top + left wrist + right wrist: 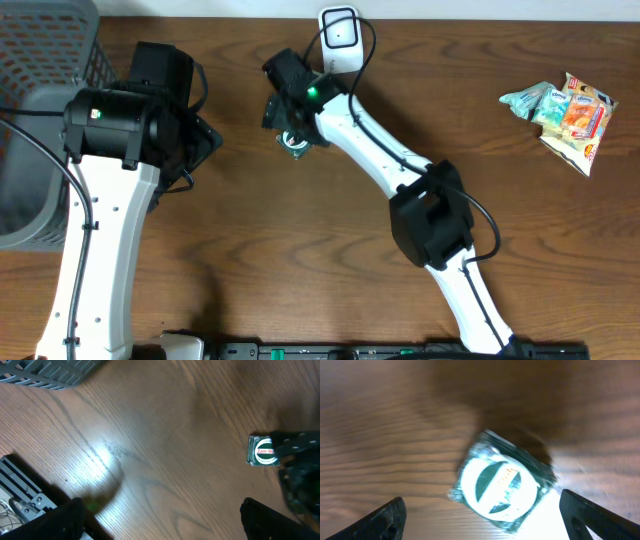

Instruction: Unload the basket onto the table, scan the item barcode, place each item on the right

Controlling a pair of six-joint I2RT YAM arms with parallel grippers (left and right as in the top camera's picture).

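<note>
Item [500, 487]: 1 small green-and-white packet, laid flat on table [300, 250], label up, just below white scanner [340, 35]; barcode not seen, judged to be on hidden face. Right gripper [482, 510]: jaws spread wide, poised directly over item, nothing held; 2 fingers set either side, judged ready for pickup so item can be turned toward scanner. Left gripper [161, 510]: spread wide, empty, positioned well apart from item, near basket [40, 100]. Snack packets [565, 115] lying at far right.
</note>
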